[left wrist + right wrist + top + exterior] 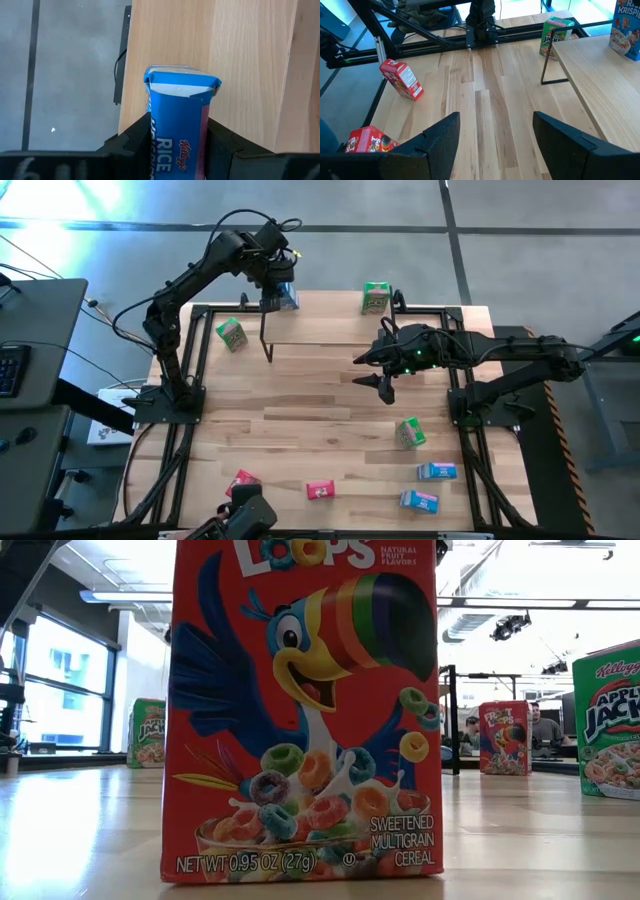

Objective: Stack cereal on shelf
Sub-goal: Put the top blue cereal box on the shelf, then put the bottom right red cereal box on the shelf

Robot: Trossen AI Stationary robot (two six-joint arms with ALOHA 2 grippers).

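Note:
My left gripper [283, 298] is shut on a blue cereal box [177, 115] over the far left corner of the shelf [330, 330], a light-wood board on thin black legs. In the right wrist view the blue box [625, 27] stands upright at the shelf [600, 80]. A green box [376, 297] stands by the shelf's far right end, and another green box [231, 333] lies on the table to the shelf's left. My right gripper [380, 385] hangs open over the table's middle right, with nothing between its fingers [445, 135]. My left gripper pinches the blue box between its two fingers [135, 137], one on each of two opposite faces [150, 120], with a narrow printed side toward the wrist. The fingers slant steeply down from above. The box stays upright, its lower end [182, 85] at the shelf board; whether it rests there, I cannot tell.
On the near half of the table lie a green box [410, 432], two blue boxes [437, 471] [420, 501] and two red boxes [320, 490] [243, 480]. A red box [305, 710] fills the low view. Black frame rails [470, 310] border the table.

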